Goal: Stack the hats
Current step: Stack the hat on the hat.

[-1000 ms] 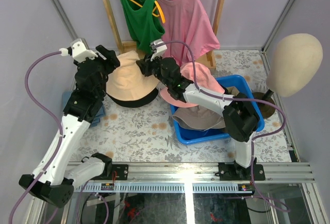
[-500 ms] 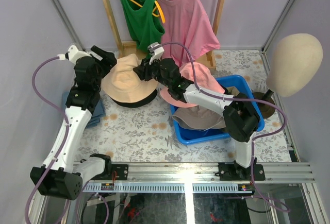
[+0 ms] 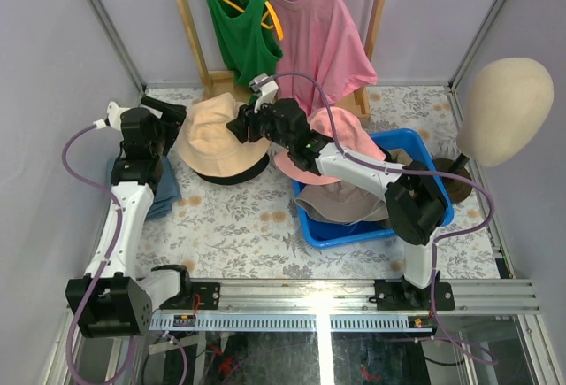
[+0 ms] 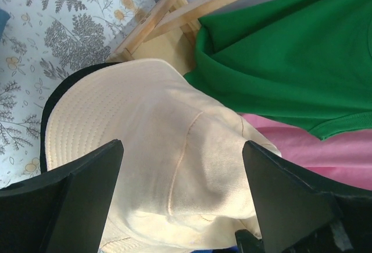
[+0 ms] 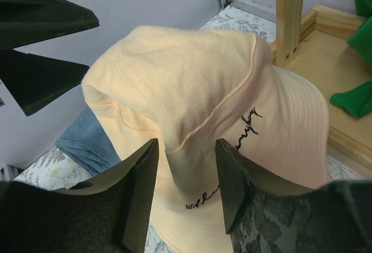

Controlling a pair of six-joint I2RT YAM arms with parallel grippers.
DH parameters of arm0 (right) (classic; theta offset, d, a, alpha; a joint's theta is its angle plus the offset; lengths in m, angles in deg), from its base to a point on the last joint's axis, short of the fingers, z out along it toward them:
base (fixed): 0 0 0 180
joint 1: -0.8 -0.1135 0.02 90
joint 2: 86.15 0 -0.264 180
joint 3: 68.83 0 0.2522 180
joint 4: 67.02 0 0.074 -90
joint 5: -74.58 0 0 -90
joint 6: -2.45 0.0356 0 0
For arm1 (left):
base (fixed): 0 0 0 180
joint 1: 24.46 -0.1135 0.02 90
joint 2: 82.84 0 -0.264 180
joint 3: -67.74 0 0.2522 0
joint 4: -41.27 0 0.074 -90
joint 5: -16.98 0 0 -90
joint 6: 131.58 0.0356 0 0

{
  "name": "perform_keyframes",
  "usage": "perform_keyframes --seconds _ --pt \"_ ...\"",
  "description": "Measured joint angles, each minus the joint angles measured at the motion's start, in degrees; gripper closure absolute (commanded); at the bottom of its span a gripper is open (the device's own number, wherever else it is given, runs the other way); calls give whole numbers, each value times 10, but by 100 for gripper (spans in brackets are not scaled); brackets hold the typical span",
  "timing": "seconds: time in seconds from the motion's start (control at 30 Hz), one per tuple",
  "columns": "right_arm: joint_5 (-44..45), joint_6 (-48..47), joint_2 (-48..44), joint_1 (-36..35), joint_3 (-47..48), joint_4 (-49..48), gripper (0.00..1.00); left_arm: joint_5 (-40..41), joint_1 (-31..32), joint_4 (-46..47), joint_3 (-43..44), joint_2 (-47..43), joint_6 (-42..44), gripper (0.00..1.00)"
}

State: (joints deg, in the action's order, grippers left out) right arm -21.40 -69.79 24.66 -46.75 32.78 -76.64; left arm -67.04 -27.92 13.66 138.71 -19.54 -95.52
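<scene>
A beige bucket hat (image 3: pixel 210 137) sits on a black hat (image 3: pixel 239 175) at the back left of the table. My right gripper (image 3: pixel 242 125) is opening on a fold of the beige hat's crown (image 5: pixel 192 78), with the fabric still between its fingers (image 5: pixel 138 189). My left gripper (image 3: pixel 166 111) is open and empty, just left of the beige hat (image 4: pixel 174 166) and apart from it. A pink hat (image 3: pixel 347 134) and a grey-taupe hat (image 3: pixel 340 204) lie in the blue bin (image 3: pixel 354 230). A folded blue cloth (image 3: pixel 157 192) lies under the left arm.
A wooden rack (image 3: pixel 190 40) with a green shirt (image 3: pixel 232 22) and a pink shirt (image 3: pixel 318 31) stands right behind the hats. A cream mannequin head (image 3: pixel 504 102) stands at the right. The enclosure wall is close on the left.
The left arm has drawn back to the left, away from the beige hat, its gripper open. The right gripper has stayed on the crown, shifting slightly left.
</scene>
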Motion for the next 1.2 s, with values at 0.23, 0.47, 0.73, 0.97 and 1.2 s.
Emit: perform_keyframes --seconds 0.23,0.47,0.73,0.97,1.2 --pt "5 -6 -32 0 -19 14 40 -13 -23 15 -40 1 -52 15" --pt "20 -9 -94 5 -59 17 38 -16 -46 32 -105 -14 -104 14" --pt "43 27 -121 42 -87 31 39 -15 -58 55 -163 -27 -154 14" --pt "50 73 -111 56 -82 71 41 -15 -68 91 -205 -26 -191 12" --pt "33 134 -61 69 -45 111 43 -19 -85 157 -257 -17 -227 12"
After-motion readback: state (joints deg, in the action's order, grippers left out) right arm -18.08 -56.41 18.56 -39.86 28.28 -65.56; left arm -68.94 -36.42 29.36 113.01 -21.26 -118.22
